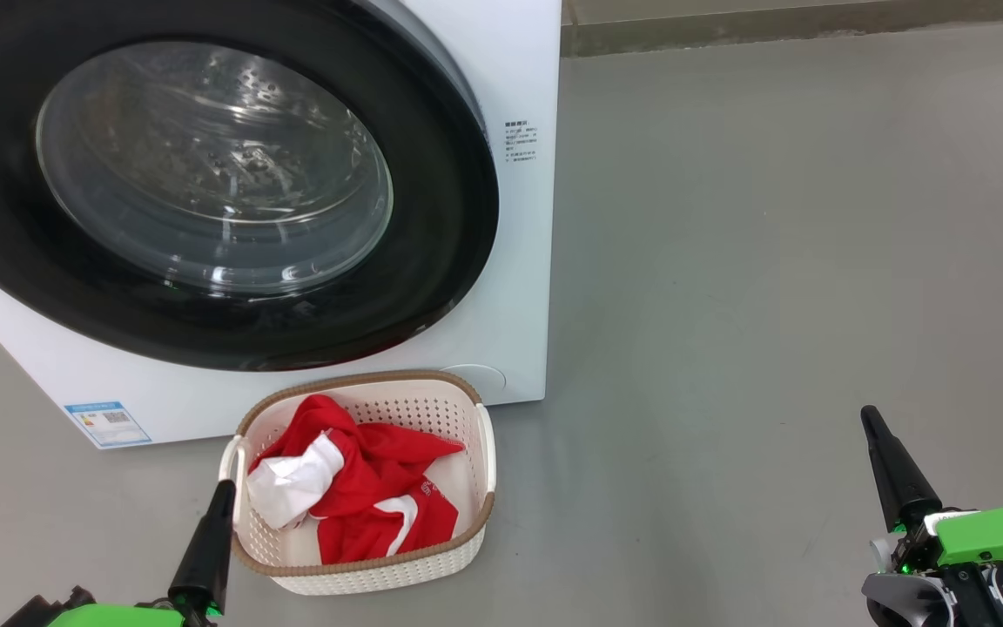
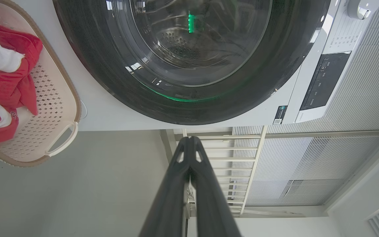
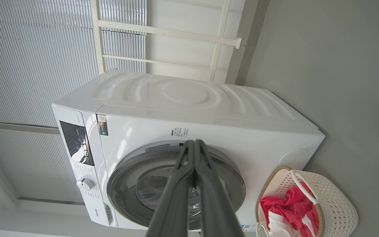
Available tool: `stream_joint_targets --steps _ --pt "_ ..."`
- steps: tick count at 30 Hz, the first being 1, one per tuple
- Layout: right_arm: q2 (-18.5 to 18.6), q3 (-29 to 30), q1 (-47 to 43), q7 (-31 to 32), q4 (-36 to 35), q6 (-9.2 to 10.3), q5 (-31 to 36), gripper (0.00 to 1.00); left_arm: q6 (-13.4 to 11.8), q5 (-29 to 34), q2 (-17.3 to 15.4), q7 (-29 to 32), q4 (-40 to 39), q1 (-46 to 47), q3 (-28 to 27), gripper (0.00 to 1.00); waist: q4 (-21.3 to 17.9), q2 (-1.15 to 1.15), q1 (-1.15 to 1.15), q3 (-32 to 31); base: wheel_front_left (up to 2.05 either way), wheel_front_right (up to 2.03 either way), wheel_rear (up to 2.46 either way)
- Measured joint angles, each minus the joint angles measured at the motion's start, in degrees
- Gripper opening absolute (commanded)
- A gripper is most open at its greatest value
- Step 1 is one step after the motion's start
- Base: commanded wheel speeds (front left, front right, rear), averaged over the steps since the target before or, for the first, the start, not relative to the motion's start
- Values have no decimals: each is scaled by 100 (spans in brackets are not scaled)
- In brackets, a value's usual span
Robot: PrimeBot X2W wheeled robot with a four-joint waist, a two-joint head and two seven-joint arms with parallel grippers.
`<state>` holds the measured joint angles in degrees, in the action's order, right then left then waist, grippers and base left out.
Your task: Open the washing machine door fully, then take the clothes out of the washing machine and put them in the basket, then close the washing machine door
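While both arms hang low, the washing machine door (image 1: 205, 192) sits flush against the washing machine (image 1: 514, 305), steel drum glinting through the glass. At six o'clock from the door, the basket (image 1: 380, 570) stands on the grey floor (image 1: 771, 261) just before the washer, the clothes (image 1: 371, 488) heaped inside. Left gripper (image 1: 225, 488) is pinched together on nothing, its tip at the basket's nine o'clock rim. Right gripper (image 1: 869, 415) is likewise clenched and empty, well off at three o'clock.
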<state>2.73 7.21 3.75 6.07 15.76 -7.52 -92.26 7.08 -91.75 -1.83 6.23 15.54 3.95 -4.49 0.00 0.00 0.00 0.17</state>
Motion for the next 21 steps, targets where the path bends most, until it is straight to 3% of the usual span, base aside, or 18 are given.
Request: stream_joint_targets --steps 21 --pt "-3 7 0 0 0 0 0 0 0 0 0 0 0 0 -1 0 0 0 0 0 0 0 0"
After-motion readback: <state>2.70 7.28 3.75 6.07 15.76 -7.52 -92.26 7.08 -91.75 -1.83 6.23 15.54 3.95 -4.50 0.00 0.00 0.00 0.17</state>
